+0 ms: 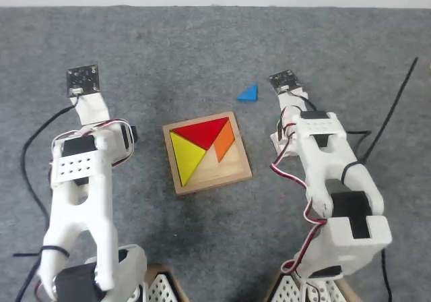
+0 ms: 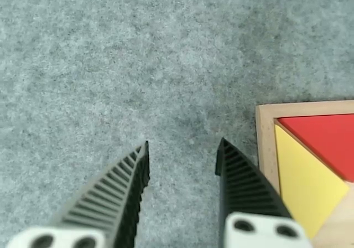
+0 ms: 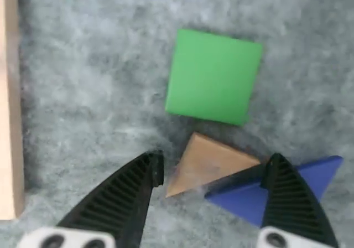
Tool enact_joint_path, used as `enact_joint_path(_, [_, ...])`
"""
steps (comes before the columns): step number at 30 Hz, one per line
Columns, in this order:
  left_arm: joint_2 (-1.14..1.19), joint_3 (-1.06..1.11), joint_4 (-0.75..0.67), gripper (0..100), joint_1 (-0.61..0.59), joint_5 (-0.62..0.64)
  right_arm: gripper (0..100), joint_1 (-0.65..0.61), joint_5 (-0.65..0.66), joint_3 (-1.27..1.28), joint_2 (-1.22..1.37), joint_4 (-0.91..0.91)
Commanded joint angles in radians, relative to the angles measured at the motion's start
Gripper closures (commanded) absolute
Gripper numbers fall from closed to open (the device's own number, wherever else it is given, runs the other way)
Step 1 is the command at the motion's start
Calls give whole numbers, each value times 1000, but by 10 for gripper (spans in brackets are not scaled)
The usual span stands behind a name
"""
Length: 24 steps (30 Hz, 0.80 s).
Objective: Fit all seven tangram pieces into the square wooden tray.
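Note:
The square wooden tray [image 1: 237, 174] lies mid-table and holds a red triangle [image 1: 202, 132], a yellow triangle [image 1: 185, 155] and an orange piece [image 1: 224, 143]. A small light blue triangle [image 1: 248, 93] lies on the carpet beyond it. My right gripper [image 3: 215, 162] is open low over the carpet, its fingers on either side of a tan triangle [image 3: 207, 162]. A dark blue triangle [image 3: 265, 192] lies beside that piece, and a green square [image 3: 214, 76] lies just past it. My left gripper [image 2: 182, 154] is open over bare carpet beside the tray's corner [image 2: 266, 137].
Grey carpet covers the table. The left arm [image 1: 81, 174] stands left of the tray and the right arm [image 1: 323, 160] right of it. The tray's edge [image 3: 8, 104] runs along one side of the right wrist view. Cables trail beside both arms.

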Motion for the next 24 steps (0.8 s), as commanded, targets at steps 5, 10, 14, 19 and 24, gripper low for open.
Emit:
enact_joint_path(5, [-9, -5, -5, 801, 5, 3, 946, 10, -37, -26, -15, 45])
enact_joint_path(10, [-9, -5, -5, 801, 5, 3, 950, 13, -163, -49, -31, 105])
enact_joint_path(14, [-9, -5, -6, 801, 5, 3, 950, -2, -169, -63, -125, 142])
enact_joint_path(19, [-9, -5, -6, 801, 5, 3, 949, -73, -175, -60, -286, 206])
enact_joint_path(24, [-9, -5, -5, 801, 5, 3, 936, -62, -270, -34, -311, 209])
